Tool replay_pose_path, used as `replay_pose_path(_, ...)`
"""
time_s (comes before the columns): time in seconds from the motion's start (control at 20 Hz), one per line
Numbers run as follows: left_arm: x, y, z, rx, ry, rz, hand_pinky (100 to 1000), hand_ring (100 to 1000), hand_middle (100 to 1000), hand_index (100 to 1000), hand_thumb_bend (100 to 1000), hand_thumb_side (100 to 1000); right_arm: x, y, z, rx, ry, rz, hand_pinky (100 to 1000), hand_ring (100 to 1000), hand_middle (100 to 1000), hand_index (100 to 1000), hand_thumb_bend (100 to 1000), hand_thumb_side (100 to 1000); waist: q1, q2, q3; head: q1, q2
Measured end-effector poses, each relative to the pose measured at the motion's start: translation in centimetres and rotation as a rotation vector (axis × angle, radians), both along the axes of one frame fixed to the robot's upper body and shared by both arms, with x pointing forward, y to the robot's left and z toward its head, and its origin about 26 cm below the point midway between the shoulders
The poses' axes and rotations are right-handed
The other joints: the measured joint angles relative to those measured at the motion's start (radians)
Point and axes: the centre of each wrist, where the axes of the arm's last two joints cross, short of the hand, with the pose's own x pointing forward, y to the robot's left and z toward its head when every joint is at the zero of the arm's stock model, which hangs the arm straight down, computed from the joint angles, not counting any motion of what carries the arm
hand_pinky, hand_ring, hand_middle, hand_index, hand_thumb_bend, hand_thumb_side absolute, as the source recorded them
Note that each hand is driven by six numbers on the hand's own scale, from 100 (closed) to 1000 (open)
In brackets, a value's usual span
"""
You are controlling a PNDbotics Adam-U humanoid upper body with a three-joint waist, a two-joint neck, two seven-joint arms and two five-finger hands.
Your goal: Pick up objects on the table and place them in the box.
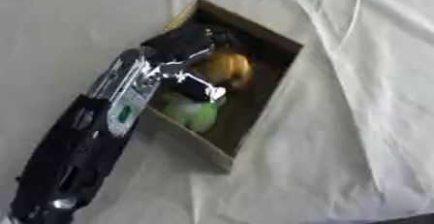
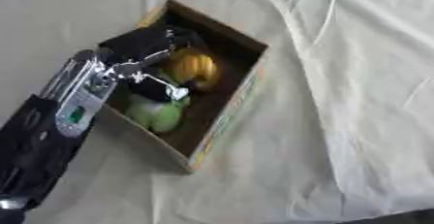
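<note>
- The left arm (image 1: pixel 68 165) is mostly black, broad and glossy along its lower length.
- Its forearm section (image 1: pixel 127 89) is silver-grey metal, long and boxy, with a small green patch (image 1: pixel 125 114) on one face.
- The left hand (image 1: pixel 182 48) is black, with blocky fingers.
- Thin silver-white links and fittings (image 1: pixel 191 72) show at the wrist and along the thumb.

A pale, wrinkled cloth (image 1: pixel 356 121) covers the table, with long creases running toward one o'clock.
</note>
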Motion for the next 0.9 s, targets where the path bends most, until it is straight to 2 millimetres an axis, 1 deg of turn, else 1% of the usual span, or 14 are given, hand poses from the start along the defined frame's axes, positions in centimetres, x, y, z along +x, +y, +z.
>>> replay_pose_path(0.1,-0.1,0.1,0.3,-0.013,-0.009,0.003,983,939,856,956,438,597,0.0,0.0,0.0,0.0,0.0,0.0,857,942,635,819,100,357,-0.001,0.0,0.001,-0.001,0.001)
replay_pose_path(0.15,-0.2,0.2,0.5,-0.025,-0.015,0.004,983,939,856,956,438,597,0.0,0.0,0.0,0.0,0.0,0.0,857,942,635,819,100,357,-0.002,0.0,0.002,-0.002,0.002)
replay_pose_path(0.35,-0.7,0.7,1.9,-0.088,-0.043,0.001,973,931,850,953,378,587,0.0,0.0,-0.1,0.001,0.003,-0.001,857,941,635,819,100,352,-0.005,-0.003,0.007,-0.003,0.008)
replay_pose_path(0.4,-0.9,0.9,2.3,-0.105,-0.048,-0.001,957,919,837,943,269,553,0.0,0.0,-0.1,0.002,0.003,-0.001,857,940,635,819,100,347,-0.006,-0.004,0.007,-0.003,0.008)
replay_pose_path(0.45,-1.1,1.1,2.8,-0.129,-0.055,-0.002,951,914,832,939,218,528,0.0,-0.1,-0.2,0.002,0.003,-0.002,857,940,635,819,100,347,-0.007,-0.005,0.008,-0.003,0.008)
replay_pose_path(0.5,-1.3,1.3,3.3,-0.16,-0.064,-0.004,938,901,821,932,145,493,0.0,-0.1,-0.2,0.003,0.004,-0.002,857,940,635,818,100,348,-0.008,-0.005,0.008,-0.003,0.008)
replay_pose_path(0.55,-1.6,1.6,4.0,-0.199,-0.079,-0.003,928,891,811,926,100,490,0.0,-0.1,-0.2,0.004,0.004,-0.003,857,940,635,818,100,350,-0.009,-0.005,0.009,-0.003,0.008)
replay_pose_path(0.65,-2.5,2.5,5.9,-0.318,-0.118,-0.008,887,854,786,909,100,500,0.0,-0.1,-0.3,0.006,0.004,-0.003,856,939,635,818,100,347,-0.011,-0.007,0.015,-0.004,0.008)
replay_pose_path(0.7,-3.1,3.1,7.0,-0.4,-0.138,-0.013,880,848,783,902,100,524,0.0,-0.1,-0.3,0.009,0.006,-0.005,856,938,635,818,100,348,-0.011,-0.009,0.019,-0.006,0.008)
replay_pose_path(0.75,-3.7,4.0,8.0,-0.488,-0.155,-0.017,875,840,776,887,100,568,-0.1,-0.2,-0.4,0.011,0.008,-0.006,856,938,636,818,100,343,-0.012,-0.012,0.022,-0.008,0.009)
replay_pose_path(0.8,-4.3,4.9,9.0,-0.582,-0.166,-0.024,866,828,768,866,100,593,-0.1,-0.2,-0.5,0.013,0.01,-0.007,856,937,636,818,100,339,-0.012,-0.016,0.026,-0.012,0.009)
replay_pose_path(0.85,-4.9,6.0,10.0,-0.686,-0.171,-0.036,864,825,767,860,100,595,-0.1,-0.2,-0.5,0.016,0.009,-0.008,856,937,636,818,100,339,-0.013,-0.019,0.031,-0.016,0.009)
replay_pose_path(0.9,-5.4,7.3,10.7,-0.787,-0.171,-0.043,844,799,744,841,100,598,-0.1,-0.3,-0.6,0.018,0.012,-0.011,855,937,636,818,100,342,-0.014,-0.02,0.037,-0.019,0.009)
